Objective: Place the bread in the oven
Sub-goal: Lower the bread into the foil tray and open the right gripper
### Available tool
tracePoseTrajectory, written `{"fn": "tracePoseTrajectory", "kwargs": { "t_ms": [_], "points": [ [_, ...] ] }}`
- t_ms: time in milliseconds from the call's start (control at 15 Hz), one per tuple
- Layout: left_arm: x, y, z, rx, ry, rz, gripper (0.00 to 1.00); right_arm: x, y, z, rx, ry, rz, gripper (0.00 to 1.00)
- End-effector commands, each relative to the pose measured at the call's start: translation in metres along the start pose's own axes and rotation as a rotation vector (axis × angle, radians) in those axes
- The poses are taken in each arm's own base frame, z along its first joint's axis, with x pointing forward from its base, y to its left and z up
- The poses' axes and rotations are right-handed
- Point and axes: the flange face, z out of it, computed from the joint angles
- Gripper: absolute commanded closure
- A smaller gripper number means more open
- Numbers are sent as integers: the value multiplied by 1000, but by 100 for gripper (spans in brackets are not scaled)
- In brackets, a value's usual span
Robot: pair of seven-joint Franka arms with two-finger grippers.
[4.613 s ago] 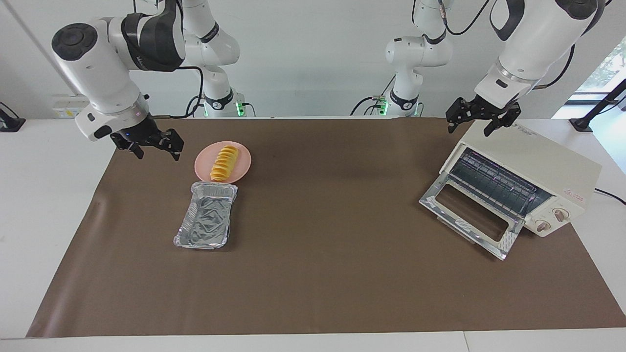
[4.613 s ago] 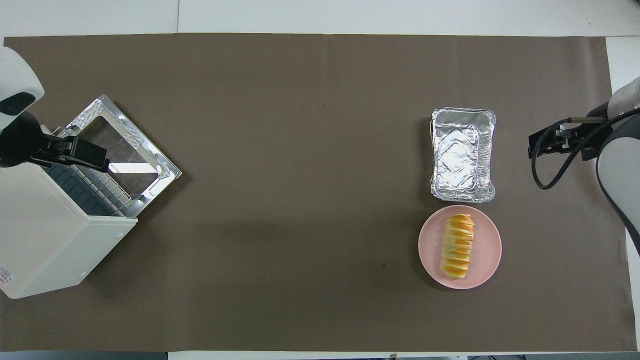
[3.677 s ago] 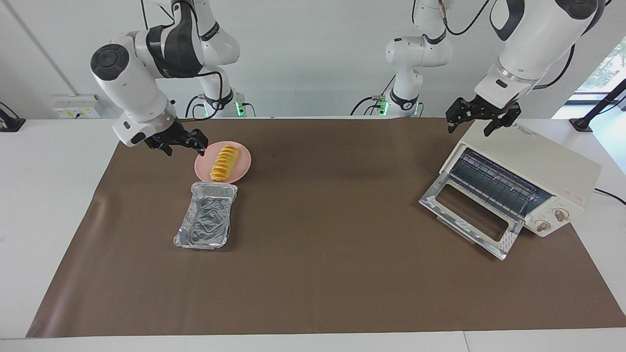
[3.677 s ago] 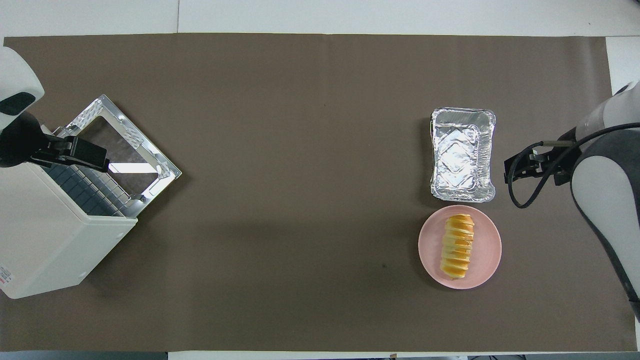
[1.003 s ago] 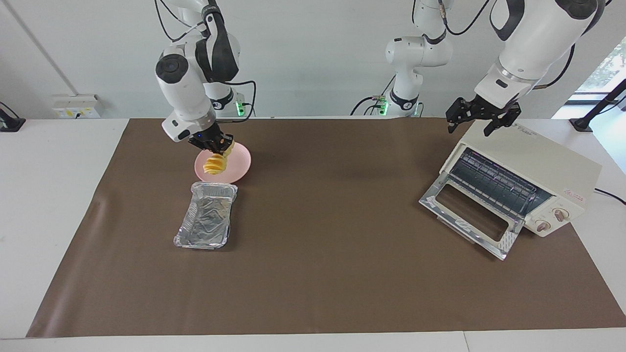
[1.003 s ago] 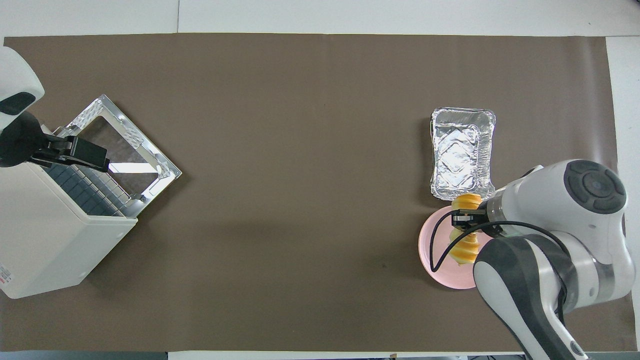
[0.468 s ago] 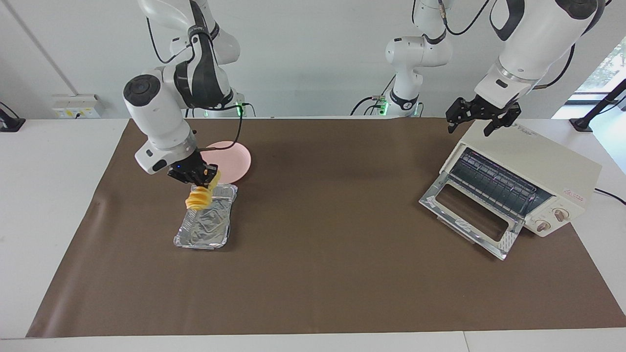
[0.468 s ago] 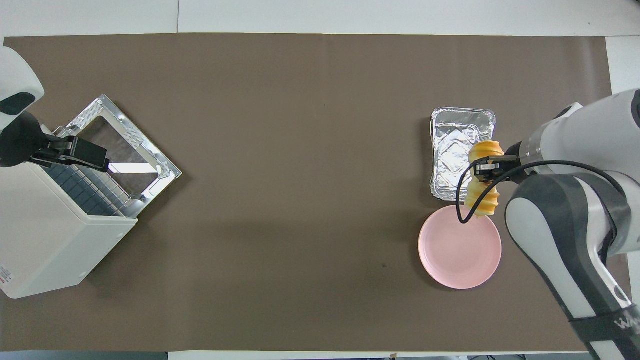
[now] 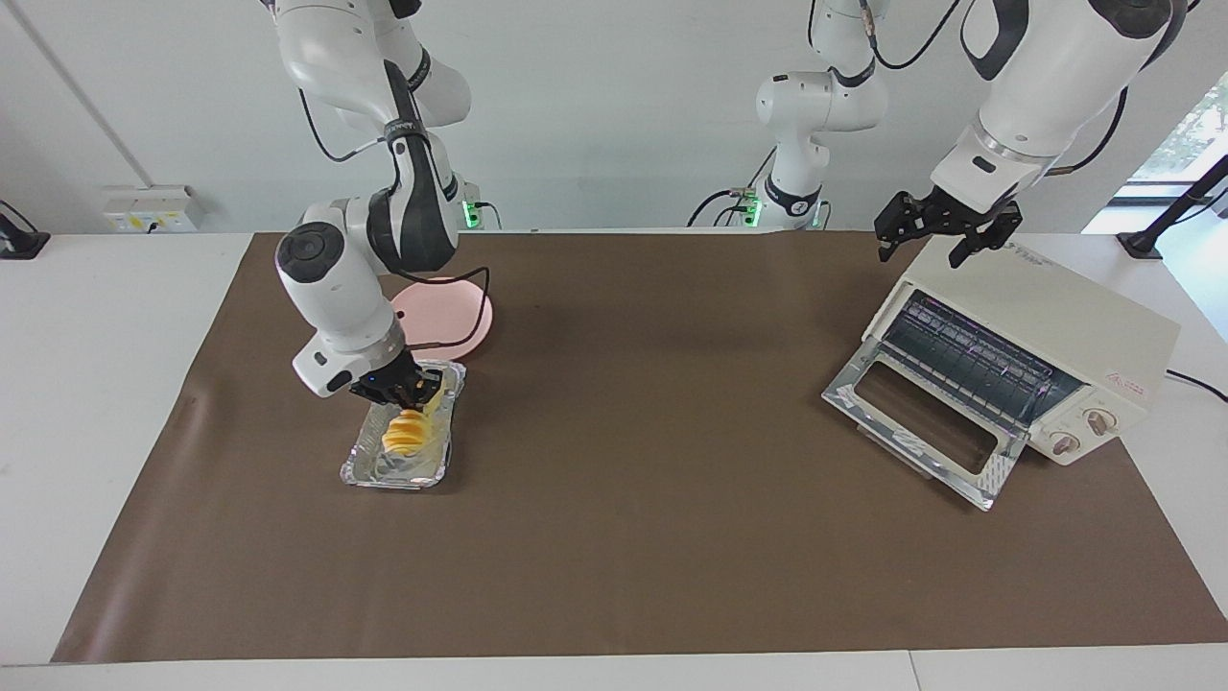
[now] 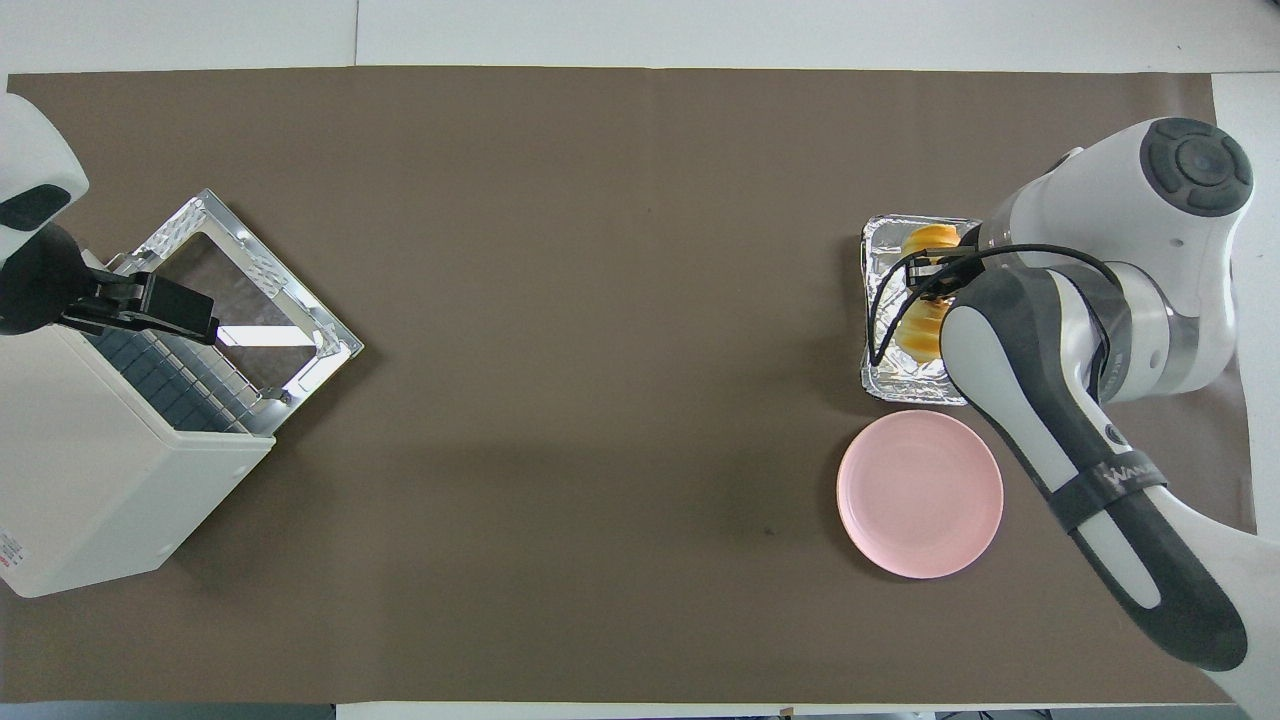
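Right arm is bent over at the left of the facing view, elbow high near the top edge, forearm angled steeply down, wrist tipped toward the foil tray (image 9: 398,441). The right end effector (image 9: 401,392) is clamped on the bread (image 9: 408,432), gripping the loaf around its middle, with bread showing on both sides. Whether the bread is touching the foil, I cannot tell from here. In the overhead view the same arm sweeps in from the lower right corner, its big white joint sitting at the upper right, and the right end effector (image 10: 932,272) covers the middle of the bread (image 10: 922,335), with orange showing on either side of it inside the foil tray (image 10: 873,300).

The pink plate (image 9: 460,312) sits bare just beside the tray, nearer to the robots, partly hidden by the arm in the facing view; in the overhead view the pink plate (image 10: 920,494) lies below the tray, lower right of frame.

Over at the right of the facing view, the left arm waits, upper arm dropping from the top right corner. The left end effector (image 9: 945,230) hangs over the top edge of the oven (image 9: 1046,336), fingers spread apart and gripping nothing. The oven's glass door is dropped open onto the table (image 9: 672,499), rack visible inside. Overhead, the oven (image 10: 90,460) fills the left edge, with the left end effector (image 10: 140,305) over its open mouth.
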Motion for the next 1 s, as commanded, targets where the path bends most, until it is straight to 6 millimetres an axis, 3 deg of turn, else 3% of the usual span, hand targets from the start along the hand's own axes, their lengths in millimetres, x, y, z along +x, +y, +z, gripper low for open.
{"fn": "tracePoseTrajectory", "kwargs": {
  "t_ms": [0,267,334,401,535,735,936],
  "points": [
    [-6,-3,-2,14,3,3,0,-14,6,19,-8,-4,-18,100],
    [-6,-3,-2,14,3,3,0,-23,3,39,-9,4,-21,100],
    [-6,-3,-2,14,3,3,0,-23,3,40,-8,12,-24,72],
    [-6,-3,-2,14,3,3,0,-22,4,40,-8,12,-30,3],
    [-6,-3,-2,14,3,3,0,-19,9,36,-8,14,-61,0],
    [-6,-2,-2,14,3,5,0,-3,10,4,-11,1,-66,0],
    [-6,-3,-2,14,3,3,0,3,38,3,-12,-1,-89,0]
  ]
}}
